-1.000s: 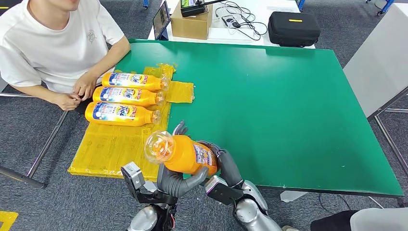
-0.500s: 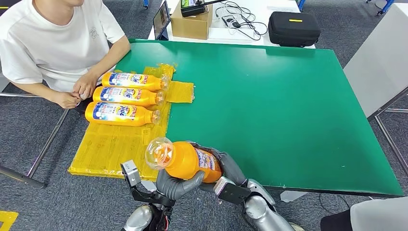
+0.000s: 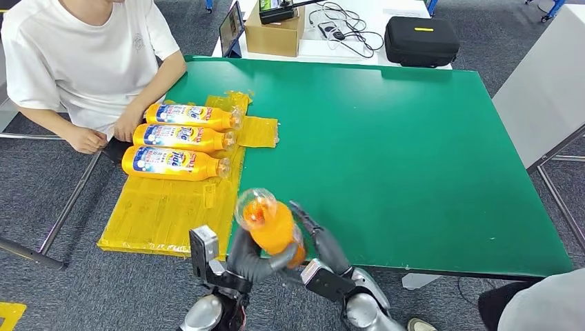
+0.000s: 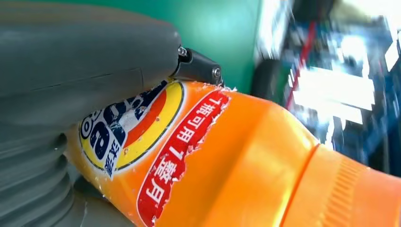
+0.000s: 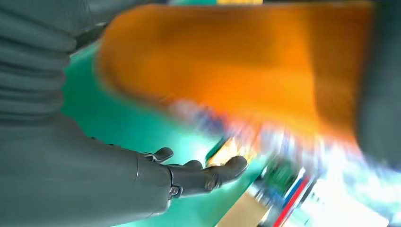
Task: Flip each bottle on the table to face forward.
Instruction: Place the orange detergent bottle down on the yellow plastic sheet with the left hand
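An orange bottle (image 3: pixel 274 231) with a clear cap is held over the table's near edge, cap end tilted up and away from me. My left hand (image 3: pixel 250 259) grips its body from below; in the left wrist view a finger lies over the torn label of the bottle (image 4: pixel 246 156). My right hand (image 3: pixel 319 240) stands just to the bottle's right with its fingers (image 5: pixel 208 172) stretched out, and green table shows between them and the blurred bottle (image 5: pixel 236 61). Three more orange bottles (image 3: pixel 183 138) lie side by side on a yellow mat (image 3: pixel 159 207), labels up, caps pointing right.
The green table (image 3: pixel 414 152) stretches out to the right. A person in a white shirt (image 3: pixel 76 62) sits at the left corner, one hand next to the farthest bottle. A cardboard box (image 3: pixel 274 31) and a black case (image 3: pixel 421 40) sit on the white table behind.
The held bottle has swung from lying crosswise with its cap to the left to pointing up and away. My right hand has come off its base and opened. The person's hands have shifted.
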Controlling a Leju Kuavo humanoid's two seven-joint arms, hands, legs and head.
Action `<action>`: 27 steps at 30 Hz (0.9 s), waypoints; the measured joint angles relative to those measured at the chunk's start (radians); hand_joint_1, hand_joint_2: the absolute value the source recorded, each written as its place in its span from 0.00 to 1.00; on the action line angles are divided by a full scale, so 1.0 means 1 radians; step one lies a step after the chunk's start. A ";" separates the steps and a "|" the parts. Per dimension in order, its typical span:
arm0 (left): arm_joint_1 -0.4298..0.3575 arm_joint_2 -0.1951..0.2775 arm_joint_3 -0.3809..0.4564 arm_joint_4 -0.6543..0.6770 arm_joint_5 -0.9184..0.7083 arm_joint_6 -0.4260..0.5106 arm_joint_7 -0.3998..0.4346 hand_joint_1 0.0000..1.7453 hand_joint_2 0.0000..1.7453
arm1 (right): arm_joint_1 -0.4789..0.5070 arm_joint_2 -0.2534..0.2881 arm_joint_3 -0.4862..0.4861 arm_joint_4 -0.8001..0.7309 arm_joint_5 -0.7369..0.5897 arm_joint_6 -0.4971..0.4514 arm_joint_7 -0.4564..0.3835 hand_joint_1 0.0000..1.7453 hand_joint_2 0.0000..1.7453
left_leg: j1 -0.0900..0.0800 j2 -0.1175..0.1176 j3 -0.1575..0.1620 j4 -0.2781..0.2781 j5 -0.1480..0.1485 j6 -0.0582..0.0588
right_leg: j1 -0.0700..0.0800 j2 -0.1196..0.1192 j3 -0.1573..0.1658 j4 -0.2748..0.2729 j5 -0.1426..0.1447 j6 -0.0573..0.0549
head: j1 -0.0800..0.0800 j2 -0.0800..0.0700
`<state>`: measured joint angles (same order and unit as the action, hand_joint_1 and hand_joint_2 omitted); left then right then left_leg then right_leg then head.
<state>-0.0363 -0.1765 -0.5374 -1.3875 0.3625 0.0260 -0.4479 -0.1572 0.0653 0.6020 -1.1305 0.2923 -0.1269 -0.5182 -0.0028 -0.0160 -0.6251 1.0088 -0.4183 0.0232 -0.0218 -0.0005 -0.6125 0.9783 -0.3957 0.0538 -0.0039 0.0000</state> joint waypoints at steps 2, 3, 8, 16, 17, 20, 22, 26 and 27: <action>-0.001 -0.008 0.025 -0.001 0.001 0.047 0.016 1.00 1.00 | 0.018 0.013 -0.022 -0.012 -0.009 -0.036 0.009 0.00 0.00 | 0.000 0.000 0.000 0.000 0.000 0.000 | 0.000 0.000 0.000 0.000 0.000 0.000 | 0.000 0.000; -0.002 -0.011 0.038 -0.001 0.001 0.063 0.021 1.00 1.00 | 0.024 0.020 -0.033 -0.015 -0.013 -0.057 0.006 0.00 0.00 | 0.000 0.000 0.000 0.000 0.000 0.000 | 0.000 0.000 0.000 0.000 0.000 0.000 | 0.000 0.000; -0.021 -0.017 0.096 -0.001 -0.041 0.161 0.003 1.00 1.00 | 0.034 0.066 -0.088 -0.026 -0.039 -0.181 -0.037 0.00 0.00 | 0.000 0.000 0.000 0.000 0.000 0.000 | 0.000 0.000 0.000 0.000 0.000 0.000 | 0.000 0.000; -0.068 -0.012 0.138 0.037 -0.314 0.451 -0.077 1.00 1.00 | 0.035 0.111 -0.147 -0.040 -0.116 -0.261 -0.080 0.00 0.00 | 0.000 0.000 0.000 0.000 0.000 0.000 | 0.000 0.000 0.000 0.000 0.000 0.000 | 0.000 0.000; -0.086 -0.007 0.147 0.060 -0.392 0.526 -0.087 1.00 1.00 | 0.034 0.120 -0.158 -0.043 -0.138 -0.279 -0.089 0.00 0.00 | 0.000 0.000 0.000 0.000 0.000 0.000 | 0.000 0.000 0.000 0.000 0.000 0.000 | 0.000 0.000; -0.144 0.016 0.188 0.151 -0.614 0.640 -0.079 1.00 1.00 | 0.034 0.141 -0.189 -0.050 -0.187 -0.320 -0.109 0.00 0.00 | 0.000 0.000 0.001 0.000 0.001 0.000 | 0.000 0.000 0.000 0.000 0.000 0.000 | 0.000 0.000; -0.178 0.032 0.216 0.221 -0.744 0.647 -0.049 1.00 1.00 | 0.034 0.148 -0.204 -0.051 -0.204 -0.334 -0.119 0.00 0.00 | 0.001 0.000 0.001 0.000 0.001 -0.001 | 0.000 0.000 0.000 0.001 0.000 0.000 | 0.000 0.000; -0.229 0.057 0.263 0.344 -0.919 0.649 0.014 1.00 1.00 | 0.035 0.156 -0.222 -0.051 -0.222 -0.341 -0.131 0.00 0.00 | 0.001 0.001 0.001 0.000 0.001 -0.001 | 0.000 0.000 0.000 0.001 0.001 -0.001 | 0.000 0.000; -0.241 0.062 0.273 0.374 -0.976 0.649 0.040 1.00 1.00 | 0.037 0.157 -0.224 -0.053 -0.226 -0.341 -0.132 0.00 0.00 | 0.001 0.000 0.001 0.000 0.001 -0.001 | 0.000 0.000 0.000 0.001 0.001 -0.001 | 0.000 0.000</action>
<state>-0.2773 -0.1150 -0.2647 -1.0138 -0.6135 0.6748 -0.4078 -0.1201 0.2224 0.3783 -1.1832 0.0658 -0.4674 -0.6499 -0.0021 -0.0156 -0.6244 1.0088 -0.4170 0.0225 -0.0214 -0.0005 -0.6122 0.9791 -0.3950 0.0533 -0.0037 0.0000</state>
